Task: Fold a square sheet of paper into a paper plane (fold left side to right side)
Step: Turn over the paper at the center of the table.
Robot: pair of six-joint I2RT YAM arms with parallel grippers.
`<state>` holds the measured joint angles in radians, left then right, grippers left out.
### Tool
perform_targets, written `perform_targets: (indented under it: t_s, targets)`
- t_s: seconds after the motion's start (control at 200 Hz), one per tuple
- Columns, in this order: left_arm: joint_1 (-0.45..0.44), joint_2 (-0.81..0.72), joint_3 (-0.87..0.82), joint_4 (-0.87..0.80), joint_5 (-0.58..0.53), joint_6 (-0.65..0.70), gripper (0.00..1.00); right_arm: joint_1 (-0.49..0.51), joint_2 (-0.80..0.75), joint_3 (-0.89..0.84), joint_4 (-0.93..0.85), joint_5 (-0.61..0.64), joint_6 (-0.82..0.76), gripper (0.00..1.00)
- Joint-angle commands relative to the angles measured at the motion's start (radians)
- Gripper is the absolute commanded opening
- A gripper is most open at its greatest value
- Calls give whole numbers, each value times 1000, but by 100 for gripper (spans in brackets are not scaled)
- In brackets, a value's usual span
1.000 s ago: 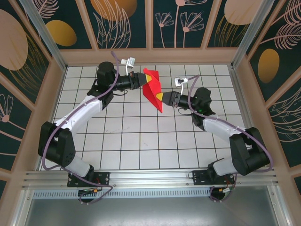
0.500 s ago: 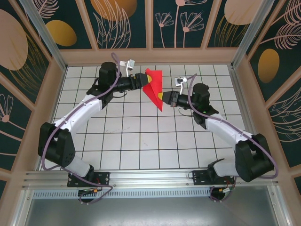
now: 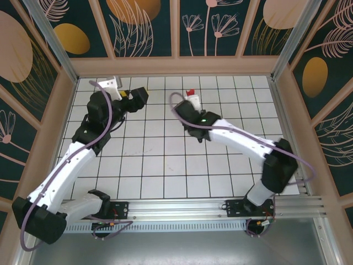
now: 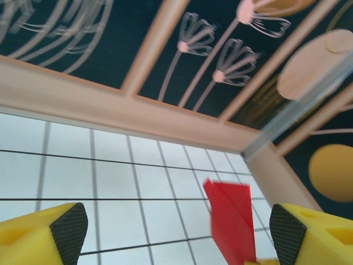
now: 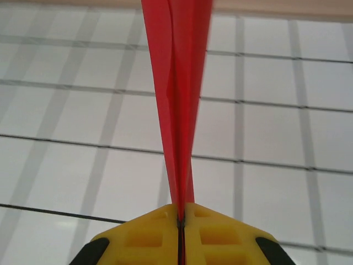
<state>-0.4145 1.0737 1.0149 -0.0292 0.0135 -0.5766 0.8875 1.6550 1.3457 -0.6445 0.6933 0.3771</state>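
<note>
- Red paper (image 5: 179,83): folded into a narrow wedge and standing on edge. Its layers meet in a thin seam at the bottom and spread a little toward the top.
- The paper's lower end is pinched in my right gripper (image 5: 181,222). The yellow fingers are pressed together on it with no gap showing, and the rest rises straight up from the gripper.
- From the top view, only a small red tip (image 3: 190,91) shows just beyond that gripper's wrist.
- Worktop (image 5: 276,165): white tiles with dark grid lines lie under the right gripper. The paper is held above them, and I cannot tell how high.
- My left gripper (image 4: 177,226) is well apart from the right gripper, off to its left. Its fingers are spread wide with nothing between them.
- From the left wrist, the red wedge (image 4: 231,221) shows ahead, close to the right-hand finger in frame. I cannot tell whether they touch.
</note>
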Motion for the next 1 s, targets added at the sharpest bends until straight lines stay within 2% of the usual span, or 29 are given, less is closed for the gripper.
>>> perform_targets:
  t_s: [0.0, 0.185, 0.305, 0.53, 0.706, 0.811, 0.886, 0.991]
  targets:
    - [-1, -40, -30, 10, -147, 3, 88, 54, 160, 92, -351, 297, 75, 10]
    - [-1, -64, -36, 9, -151, -10, 87, 98, 408, 222, -438, 302, 82, 10]
    - [-1, -51, -36, 14, -131, -17, 87, 107, 511, 283, -452, 296, 70, 10]
    - [-1, -4, -35, 14, -79, -29, 86, 115, 602, 357, -408, 129, 2, 15]
    - [-1, 36, -27, 17, -34, -43, 86, 114, 632, 370, -372, -29, -33, 32]
    - [-1, 54, -20, 14, -21, -49, 86, 116, 588, 352, -309, -127, -43, 40]
    - [-1, 68, -13, 10, -10, -57, 87, 113, 514, 317, -243, -180, -53, 56]
    - [-1, 99, -26, 53, 40, -109, 92, 111, 402, 261, -191, -177, -53, 76]
